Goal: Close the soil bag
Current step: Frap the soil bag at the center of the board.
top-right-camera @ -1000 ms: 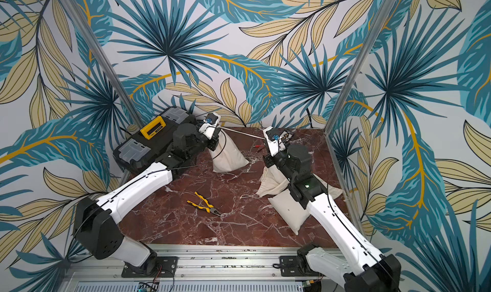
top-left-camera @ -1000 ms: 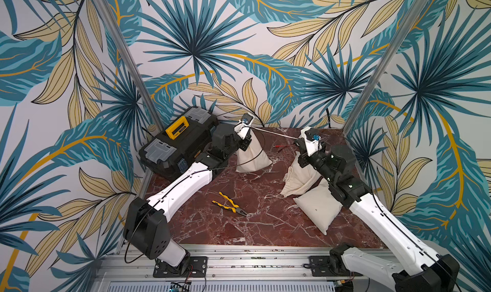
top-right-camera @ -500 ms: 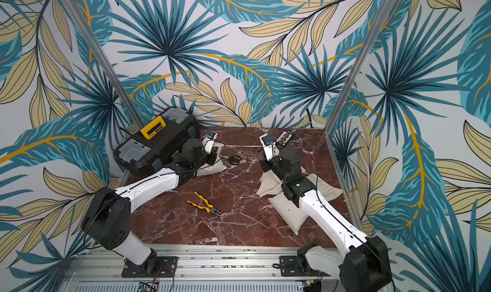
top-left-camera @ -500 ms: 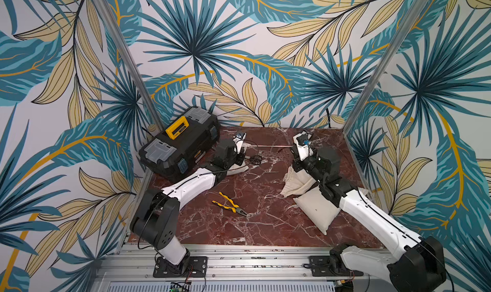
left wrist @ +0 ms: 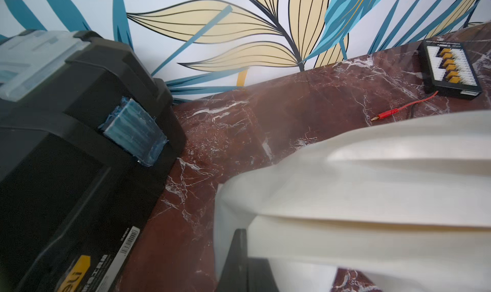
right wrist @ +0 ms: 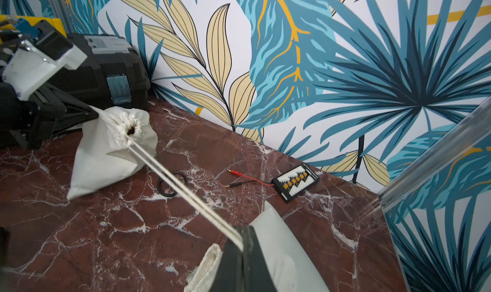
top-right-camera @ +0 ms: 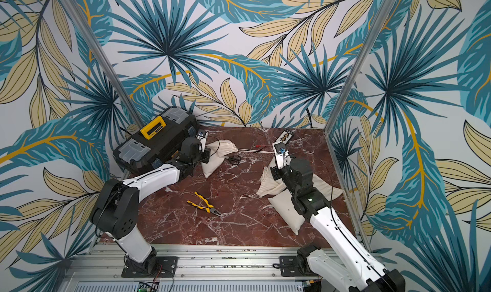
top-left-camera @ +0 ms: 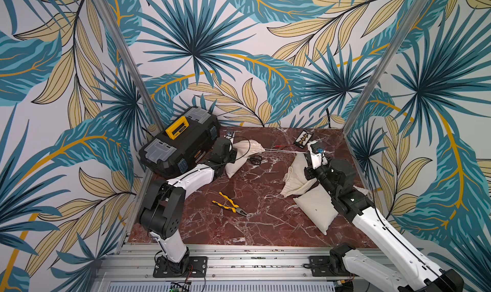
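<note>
The soil bag (top-left-camera: 240, 156) is a white cloth sack lying tilted on the marble near the toolbox; it also shows in the other top view (top-right-camera: 215, 157). My left gripper (top-left-camera: 233, 152) is shut on a fold of the bag's cloth (left wrist: 372, 187), its jaws pressed together (left wrist: 245, 250). The bag's mouth (right wrist: 130, 126) is gathered to a small hole. A white drawstring (right wrist: 186, 195) runs taut from the mouth to my right gripper (right wrist: 242, 240), which is shut on it. In both top views the string (top-left-camera: 284, 151) stretches across to the right gripper (top-right-camera: 275, 152).
A black and yellow toolbox (top-left-camera: 180, 142) stands at the back left, close to the left arm. Scissors (top-left-camera: 255, 159) lie under the string, and yellow pliers (top-left-camera: 229, 204) lie mid-table. Two more cloth bags (top-left-camera: 316, 208) sit under the right arm. A black connector board (top-left-camera: 304, 138) with a red lead lies at the back.
The bag stood upright on the table a second ago; both arms have come down and it now rests tilted on the marble. The string has stayed taut between the grippers.
</note>
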Motion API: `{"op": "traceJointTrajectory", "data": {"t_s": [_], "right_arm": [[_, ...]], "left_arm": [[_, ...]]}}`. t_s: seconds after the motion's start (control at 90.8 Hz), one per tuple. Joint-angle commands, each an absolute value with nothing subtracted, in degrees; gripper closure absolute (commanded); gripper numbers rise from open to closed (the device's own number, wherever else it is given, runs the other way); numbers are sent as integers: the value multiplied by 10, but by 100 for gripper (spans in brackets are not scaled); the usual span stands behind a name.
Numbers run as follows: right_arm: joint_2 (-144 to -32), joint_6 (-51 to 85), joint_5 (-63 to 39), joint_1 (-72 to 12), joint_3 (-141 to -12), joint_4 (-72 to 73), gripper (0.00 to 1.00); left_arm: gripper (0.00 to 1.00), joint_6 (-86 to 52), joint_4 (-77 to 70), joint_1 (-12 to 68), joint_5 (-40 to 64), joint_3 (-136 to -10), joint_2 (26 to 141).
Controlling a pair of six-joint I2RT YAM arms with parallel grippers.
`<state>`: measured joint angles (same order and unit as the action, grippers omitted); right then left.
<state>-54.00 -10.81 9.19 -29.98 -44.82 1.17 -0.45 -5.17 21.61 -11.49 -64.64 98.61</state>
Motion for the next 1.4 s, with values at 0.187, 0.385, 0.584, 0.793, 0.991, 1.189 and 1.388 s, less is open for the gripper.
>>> {"op": "traceJointTrajectory", "data": {"t_s": [0.187,0.385,0.584,0.793,0.991,1.189,1.388], "right_arm": [[-543,-73,149,-273,-428,86,100],[-573,-42,66,-273,-430,97,100],[-590,-23,28,-273,-449,74,100],[-587,-10,19,-274,-439,57,100],[-565,-4,16,-274,-428,59,100],[-560,0,18,-274,-427,49,100],[-554,8,10,-274,-425,53,100]], "left_arm": [[100,39,28,122,-312,-633,932],[77,92,-38,210,-139,-584,908],[42,144,-163,297,-6,-532,871],[23,200,-187,357,90,-532,871],[22,223,-187,387,109,-598,942],[26,251,-162,393,141,-671,1000],[35,292,-122,395,130,-723,1047]]}}
